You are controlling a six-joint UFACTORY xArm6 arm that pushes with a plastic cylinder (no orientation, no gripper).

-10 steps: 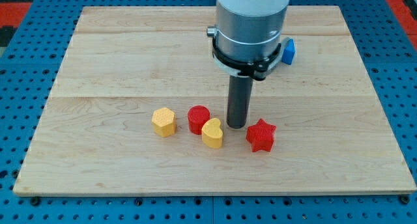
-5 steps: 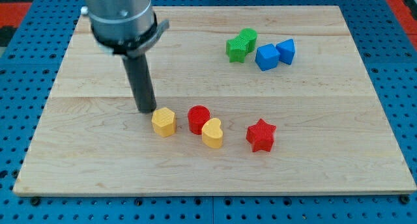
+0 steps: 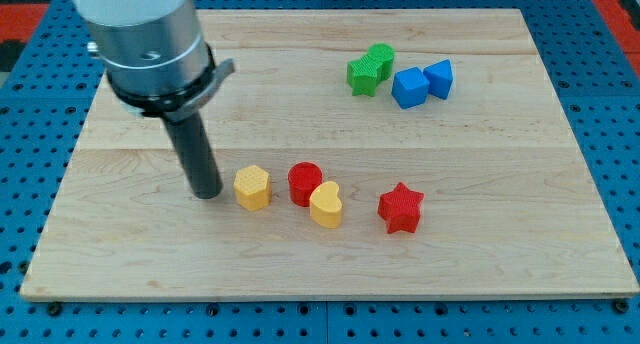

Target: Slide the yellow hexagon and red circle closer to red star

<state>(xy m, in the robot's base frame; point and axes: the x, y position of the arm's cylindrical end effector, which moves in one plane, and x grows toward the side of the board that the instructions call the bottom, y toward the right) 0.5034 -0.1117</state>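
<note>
1. My tip (image 3: pixel 208 194) sat on the board (image 3: pixel 120 254), just to the view's left of the yellow hexagon (image 3: pixel 252 187). A thin gap showed between them, so it was not touching. The tip is only a plain rod, so it held nothing.
2. The hexagon lay to the view's right of my tip. The red circle (image 3: pixel 304 182) came next, then the red star (image 3: pixel 401 207), further right and a little lower. So they made almost one line (handy for a push to the right).
3. I think a push toward the view's right would send the hexagon into the circle and both nearer the star.
4. A yellow heart (image 3: pixel 325 204) touched the circle's lower right side. It sat between the circle and the star, so it would likely get pushed along too.
5. Two green blocks (image 3: pixel 369 69) and two blue blocks (image 3: pixel 421 83) sat up near the view's top right, well apart from all this. They were not in the way.
</note>
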